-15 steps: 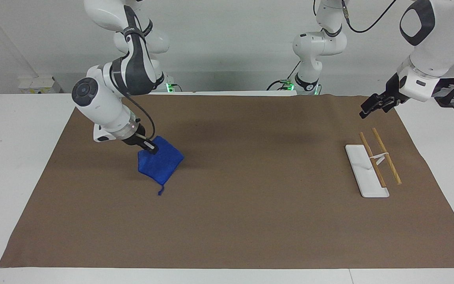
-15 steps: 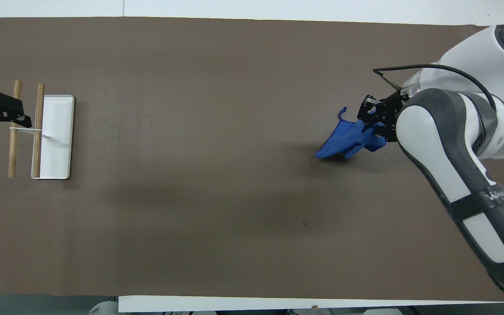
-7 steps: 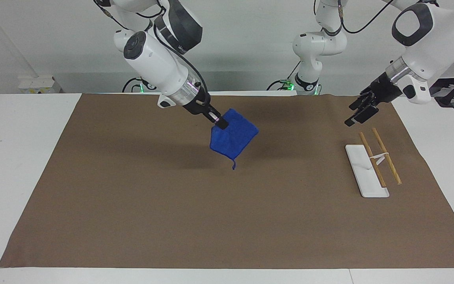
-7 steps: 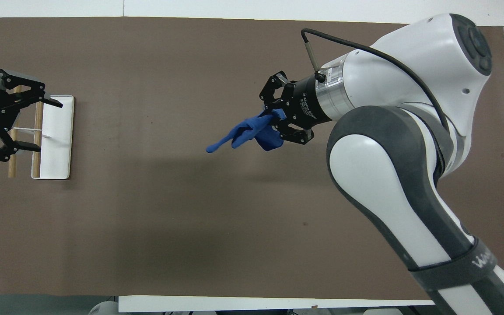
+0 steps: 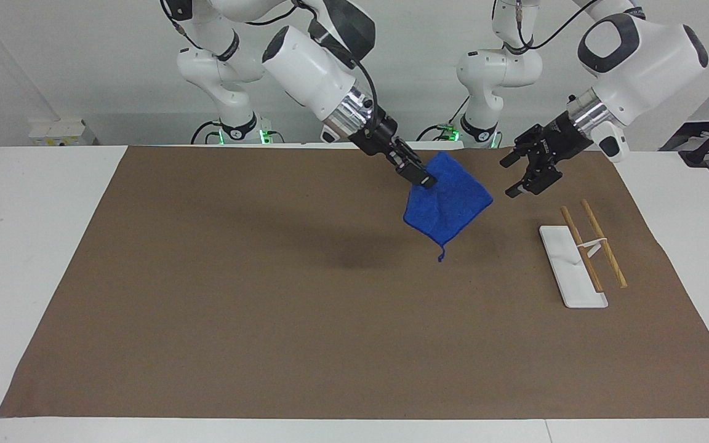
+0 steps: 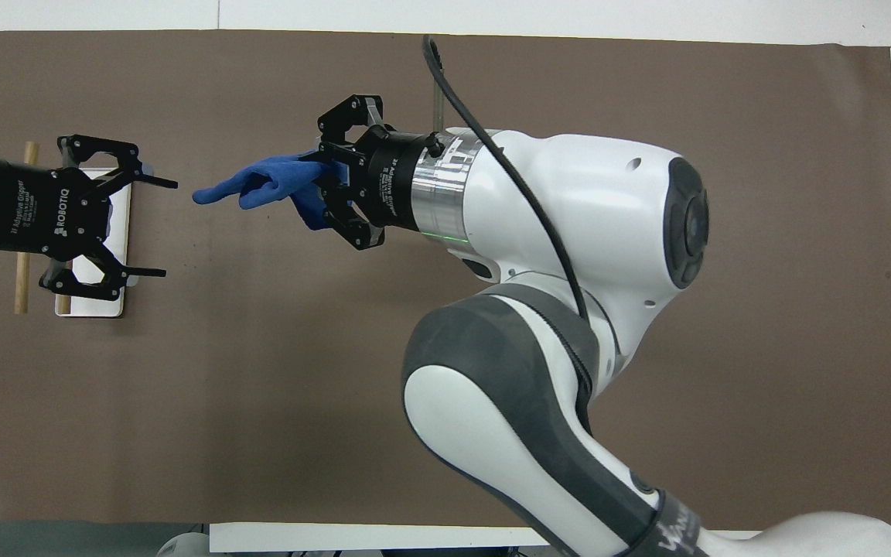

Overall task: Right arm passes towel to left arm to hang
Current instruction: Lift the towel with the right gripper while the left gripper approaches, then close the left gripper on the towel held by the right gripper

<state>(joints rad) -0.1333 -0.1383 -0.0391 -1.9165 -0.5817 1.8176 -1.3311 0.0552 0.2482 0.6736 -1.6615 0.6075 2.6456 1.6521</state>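
Observation:
My right gripper (image 5: 425, 179) (image 6: 327, 172) is shut on one corner of the blue towel (image 5: 448, 200) (image 6: 260, 179) and holds it in the air over the mat. The towel hangs below the fingers with its thread loop (image 5: 440, 255) at the lowest corner. My left gripper (image 5: 510, 178) (image 6: 153, 227) is open and empty, in the air beside the towel's free edge, a short gap apart from it, over the mat next to the rack.
A white tray-like base (image 5: 567, 271) (image 6: 102, 232) with two wooden rods (image 5: 604, 250) (image 6: 22, 267) joined by a white clip lies on the brown mat (image 5: 305, 320) toward the left arm's end. White table surrounds the mat.
My right gripper has carried the towel up off the mat and across toward the left arm's end. My left gripper has stayed open and moved in toward the towel.

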